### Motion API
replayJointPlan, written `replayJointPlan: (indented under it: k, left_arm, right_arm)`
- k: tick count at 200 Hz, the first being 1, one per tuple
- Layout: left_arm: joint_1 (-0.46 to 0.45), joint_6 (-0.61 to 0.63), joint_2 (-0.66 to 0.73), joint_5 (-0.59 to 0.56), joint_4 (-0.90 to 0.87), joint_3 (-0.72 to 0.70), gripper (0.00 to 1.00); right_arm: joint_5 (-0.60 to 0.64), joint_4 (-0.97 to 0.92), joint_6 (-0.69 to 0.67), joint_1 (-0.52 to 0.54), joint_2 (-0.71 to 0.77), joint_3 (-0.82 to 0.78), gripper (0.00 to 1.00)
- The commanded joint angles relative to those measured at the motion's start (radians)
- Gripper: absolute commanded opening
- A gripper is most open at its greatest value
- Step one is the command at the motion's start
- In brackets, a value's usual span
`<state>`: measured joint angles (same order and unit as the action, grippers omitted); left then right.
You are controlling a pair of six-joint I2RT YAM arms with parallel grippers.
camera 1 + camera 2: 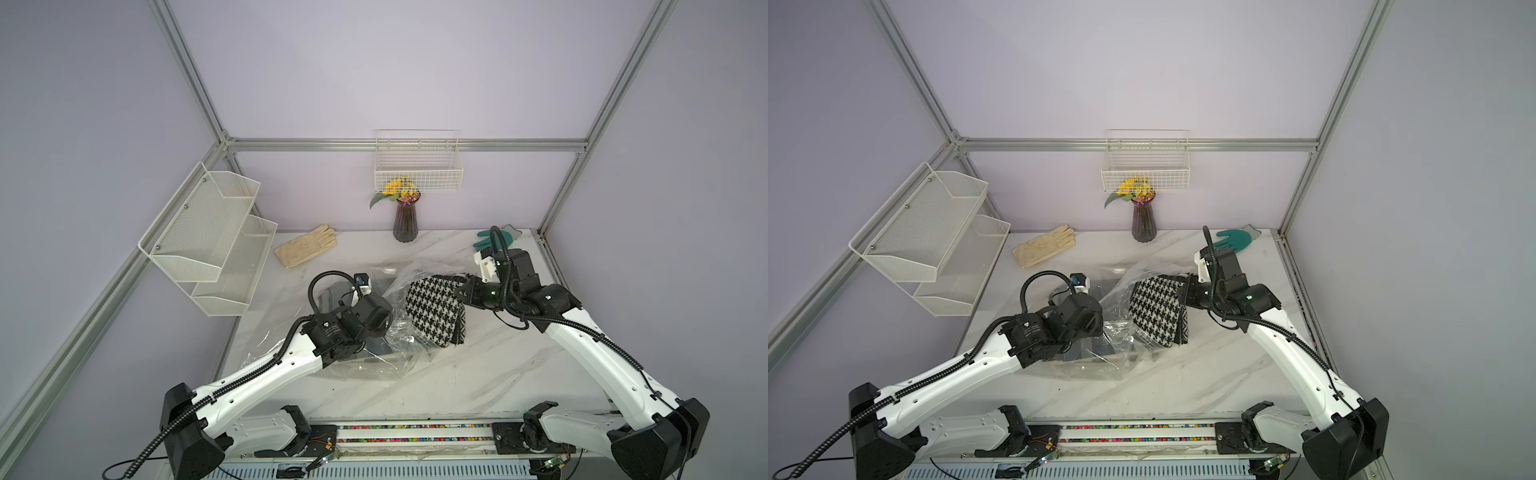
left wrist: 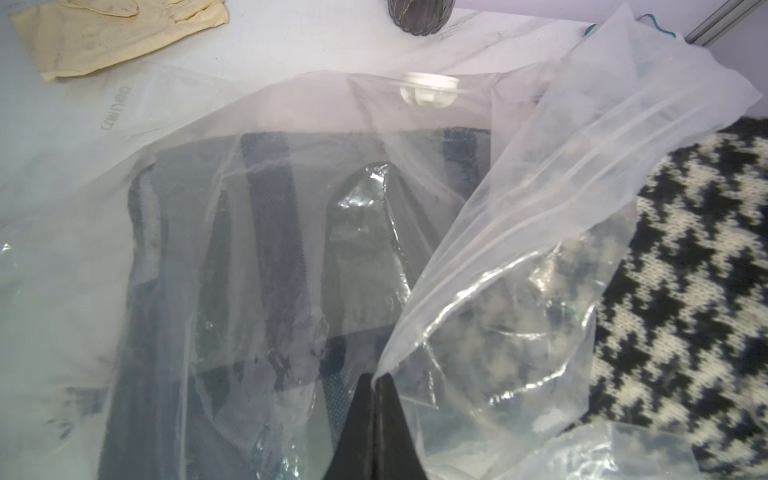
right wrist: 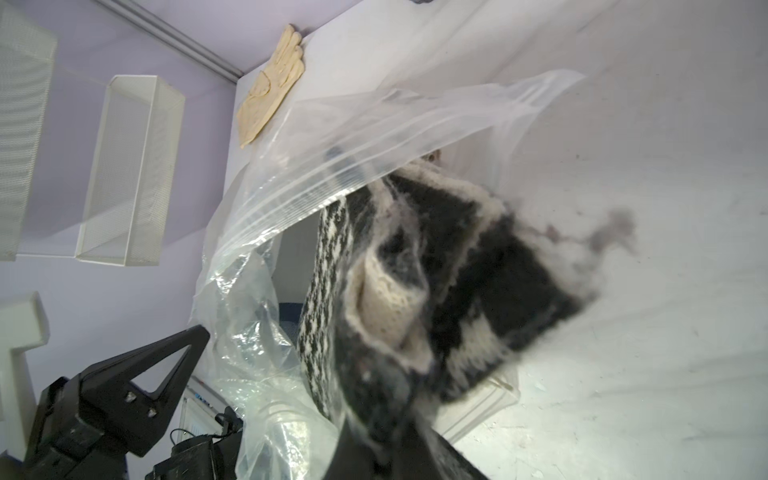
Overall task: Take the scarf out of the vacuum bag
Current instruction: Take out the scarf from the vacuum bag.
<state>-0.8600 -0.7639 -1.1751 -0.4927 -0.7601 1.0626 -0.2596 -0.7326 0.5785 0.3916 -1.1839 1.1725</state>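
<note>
The scarf (image 1: 434,309) (image 1: 1156,311) is a folded black-and-white houndstooth knit at the table's middle. My right gripper (image 1: 460,286) (image 3: 386,436) is shut on the scarf's (image 3: 415,291) right end, which is lifted a little. The vacuum bag (image 1: 365,361) (image 1: 1096,365) is crinkly clear plastic spread under and left of the scarf. Its zip-strip flap (image 3: 374,137) drapes over the scarf's far part. My left gripper (image 2: 376,378) is shut on a pinch of the bag's (image 2: 540,187) film near the mouth. The white valve cap (image 2: 430,89) faces up. A dark blue cloth (image 2: 270,249) lies inside the bag.
A cream glove (image 1: 305,245) lies at the back left and a green glove (image 1: 505,232) at the back right. A dark vase with yellow flowers (image 1: 406,222) stands at the back wall under a wire basket (image 1: 417,170). A mesh shelf (image 1: 212,237) hangs on the left.
</note>
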Motion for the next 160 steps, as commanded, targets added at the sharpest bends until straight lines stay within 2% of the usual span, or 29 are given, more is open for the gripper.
replayJointPlan:
  k: [1, 70, 119, 160]
  left_arm:
    - [0.039, 0.064, 0.025, 0.025, 0.034, 0.019, 0.0]
    - [0.12, 0.176, -0.001, 0.109, 0.048, 0.04, 0.0]
    - [0.144, 0.202, 0.044, 0.1, 0.067, 0.03, 0.0]
    - [0.158, 0.228, 0.018, 0.075, 0.039, 0.069, 0.0]
  right_arm:
    - [0.07, -0.064, 0.003, -0.043, 0.048, -0.002, 0.0]
    - [0.194, -0.107, 0.025, -0.156, 0.042, -0.052, 0.0]
    - [0.209, -0.095, -0.025, -0.342, -0.071, -0.077, 0.0]
    - [0.225, -0.058, -0.06, -0.472, -0.13, -0.089, 0.0]
